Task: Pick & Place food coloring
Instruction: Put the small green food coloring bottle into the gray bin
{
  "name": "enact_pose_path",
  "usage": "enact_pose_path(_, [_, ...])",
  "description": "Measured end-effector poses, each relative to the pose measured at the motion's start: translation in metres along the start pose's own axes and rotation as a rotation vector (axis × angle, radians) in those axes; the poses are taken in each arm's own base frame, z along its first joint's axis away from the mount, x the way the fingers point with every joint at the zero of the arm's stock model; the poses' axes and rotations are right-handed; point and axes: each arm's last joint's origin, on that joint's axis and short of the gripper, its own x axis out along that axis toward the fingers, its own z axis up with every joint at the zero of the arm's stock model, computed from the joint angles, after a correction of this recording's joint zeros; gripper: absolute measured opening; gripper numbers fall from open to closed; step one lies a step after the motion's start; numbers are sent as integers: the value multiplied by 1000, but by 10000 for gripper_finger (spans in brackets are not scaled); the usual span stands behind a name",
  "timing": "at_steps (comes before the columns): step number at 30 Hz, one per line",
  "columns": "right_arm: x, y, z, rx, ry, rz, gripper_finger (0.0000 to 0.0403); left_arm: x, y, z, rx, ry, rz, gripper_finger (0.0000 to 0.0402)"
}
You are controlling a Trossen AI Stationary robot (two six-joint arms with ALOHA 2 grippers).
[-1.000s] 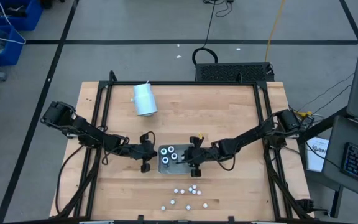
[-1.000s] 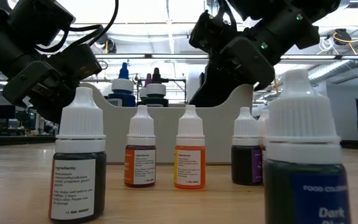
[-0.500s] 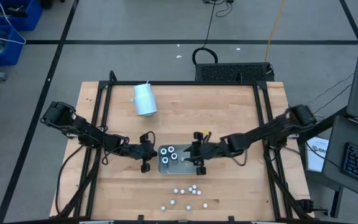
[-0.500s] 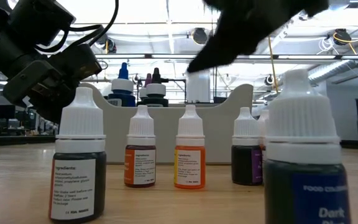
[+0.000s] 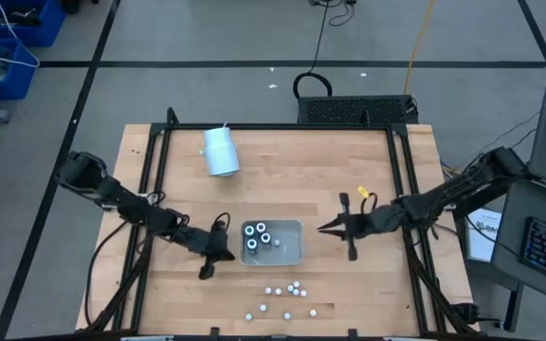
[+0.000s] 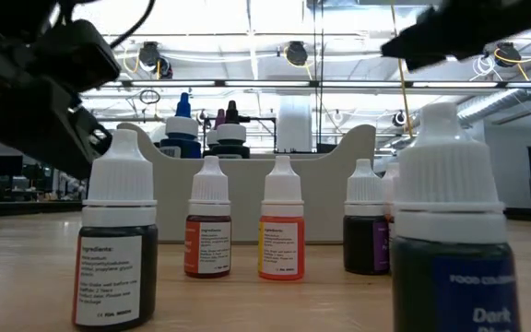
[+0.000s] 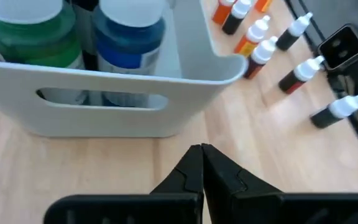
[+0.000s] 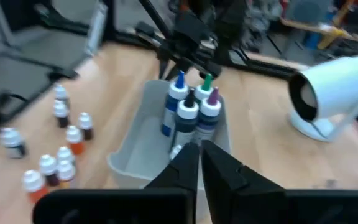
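Note:
The grey tray (image 5: pixel 292 254) stands mid-table and holds four dark round food coloring bottles (image 5: pixel 263 236) with white-ringed tops. In the right wrist view they stand upright in the tray with blue, green and purple tips (image 8: pixel 190 107). Several small white-capped bottles (image 5: pixel 290 296) stand upright on the wood nearer the front edge. They fill the low view's foreground (image 6: pixel 208 221). My left gripper (image 5: pixel 224 252) is shut and empty just left of the tray, facing its slotted end wall (image 7: pixel 98 99). My right gripper (image 5: pixel 322 227) is shut and empty to the tray's right.
A large white cylinder (image 5: pixel 221 152) lies at the table's far left. Black frame rails (image 5: pixel 154 170) run along both table sides. Bare wood lies between the tray and my right gripper. There is more bare wood behind the tray.
My right gripper has pulled back from the tray's right end toward the table's right edge. My left gripper has backed a little off the tray's left end toward the near left. The tray and bottles have stayed put.

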Motion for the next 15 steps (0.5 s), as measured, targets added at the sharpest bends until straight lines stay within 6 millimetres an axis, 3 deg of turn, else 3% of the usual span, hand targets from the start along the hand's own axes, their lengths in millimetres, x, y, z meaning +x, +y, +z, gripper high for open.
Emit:
enact_pose_path(5, [-14,-10,-35,35,-124,35,2,2,-26,17,5,-2,20,5])
enact_pose_path(9, [-19,-14,-53,39,-133,15,2,7,-64,40,75,88,82,5])
enact_pose_path(15, [-19,-15,-56,47,-118,10,1,33,-128,62,198,203,167,5])
